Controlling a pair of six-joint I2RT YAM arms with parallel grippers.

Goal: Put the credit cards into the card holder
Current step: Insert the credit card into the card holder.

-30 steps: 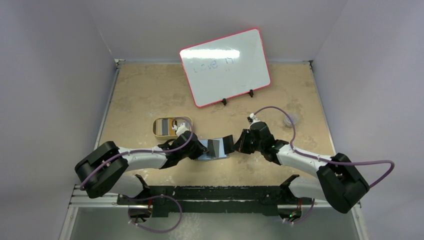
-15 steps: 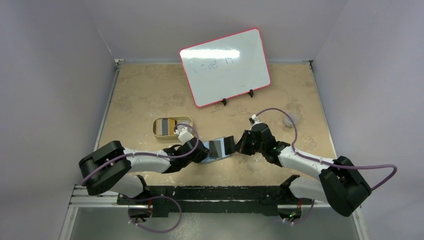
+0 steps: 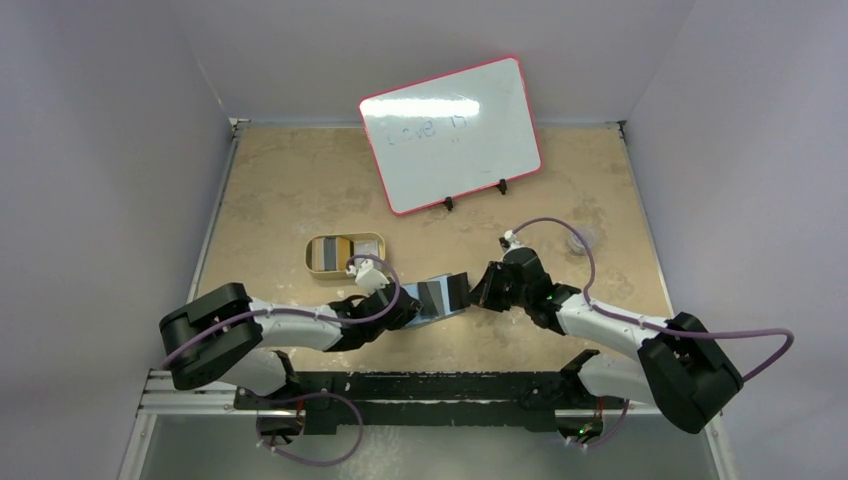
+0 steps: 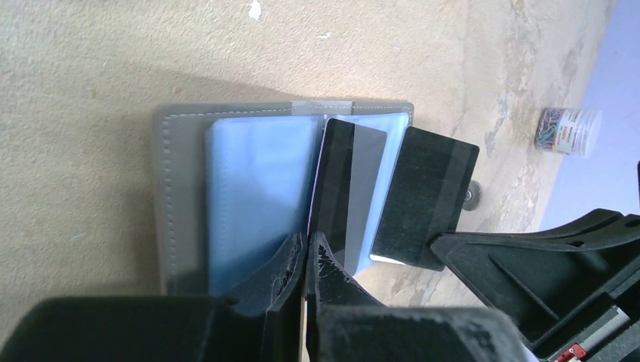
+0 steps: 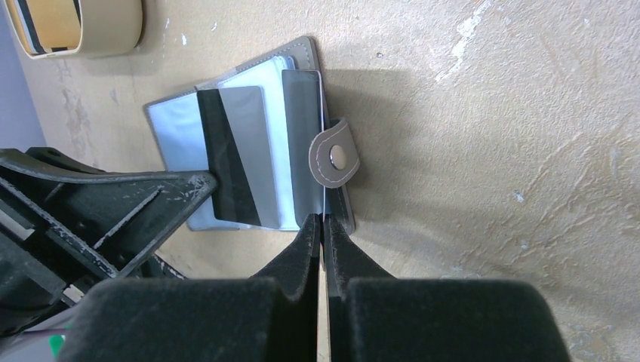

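The card holder (image 3: 432, 297), a grey bifold with blue-grey pockets, lies open between the arms. It also shows in the left wrist view (image 4: 226, 188) and the right wrist view (image 5: 173, 124). My left gripper (image 4: 307, 237) is shut on a credit card (image 4: 349, 188), grey with a black stripe, whose far end sits at the holder's middle fold. My right gripper (image 5: 322, 220) is shut on the edge of a black card, just below the closing tab (image 5: 336, 157), and holds that card raised. More cards (image 3: 335, 252) lie in the gold tin (image 3: 372, 243).
A pink-rimmed whiteboard (image 3: 450, 135) stands on a stand at the back centre. A small clear jar of coloured clips (image 3: 578, 240) sits right of the right gripper and also shows in the left wrist view (image 4: 566, 130). The two grippers are very close together over the holder.
My left gripper has shifted slightly toward the near edge and right with the card. The right gripper has barely moved and still holds the black card.
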